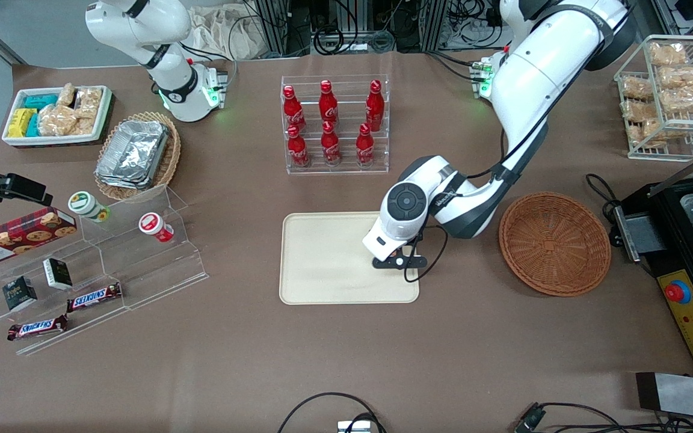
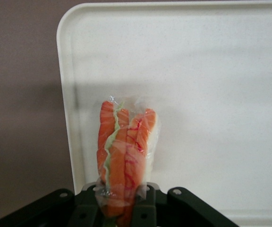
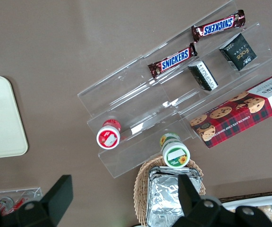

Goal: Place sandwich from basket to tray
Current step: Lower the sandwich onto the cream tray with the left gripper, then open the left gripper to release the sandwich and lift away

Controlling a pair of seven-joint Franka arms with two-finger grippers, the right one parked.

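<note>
Held in the closed black two-finger gripper (image 2: 124, 208) above the flat cream-beige rectangular tray (image 2: 211, 94): clear-wrapped wedge sandwich (image 2: 124, 151), long axis pointing away from the fingers, orange-and-green filling edge facing the wrist camera. Round reddish-brown wicker basket (image 1: 554, 243) empty beside the tray.

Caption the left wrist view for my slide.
Hand holds wrapped sandwich above the cream tray.

front overhead, wrist close, both show tray (image 1: 322, 264)

I'm looking at a lab mocked up as a shop: cola bottles (image 1: 329, 123) in a rack, Snickers bars (image 1: 94, 296) on acrylic steps, an emergency-stop box (image 1: 686, 313) and loose cables (image 1: 346, 36).
</note>
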